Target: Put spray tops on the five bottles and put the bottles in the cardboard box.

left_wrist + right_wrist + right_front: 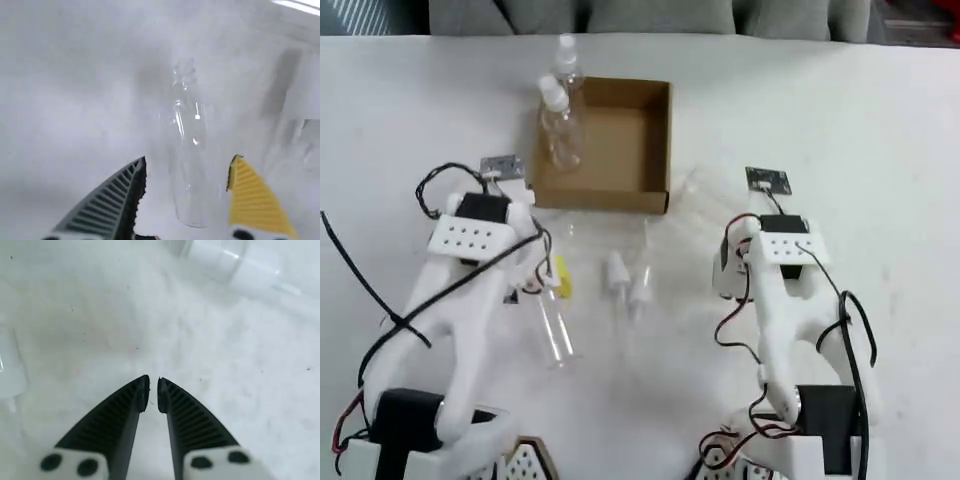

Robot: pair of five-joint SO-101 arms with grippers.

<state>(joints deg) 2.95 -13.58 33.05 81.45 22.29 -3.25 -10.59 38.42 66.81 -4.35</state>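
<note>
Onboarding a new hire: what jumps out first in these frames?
The left gripper, open, straddles an uncapped clear bottle lying on the table. Beyond it sits the cardboard box with two capped bottles at its left wall. Two loose spray tops lie in front of the box.

The box [610,197] at upper centre is plain brown. The table [860,110] is white. The bottle [556,325] left of centre is clear; the tops [617,272] at centre are white. The left gripper [187,167] has one grey ribbed finger and one yellow. The right gripper [153,390] is black and ribbed. The arms [445,320] are white, with black and red cables [847,305].
</note>
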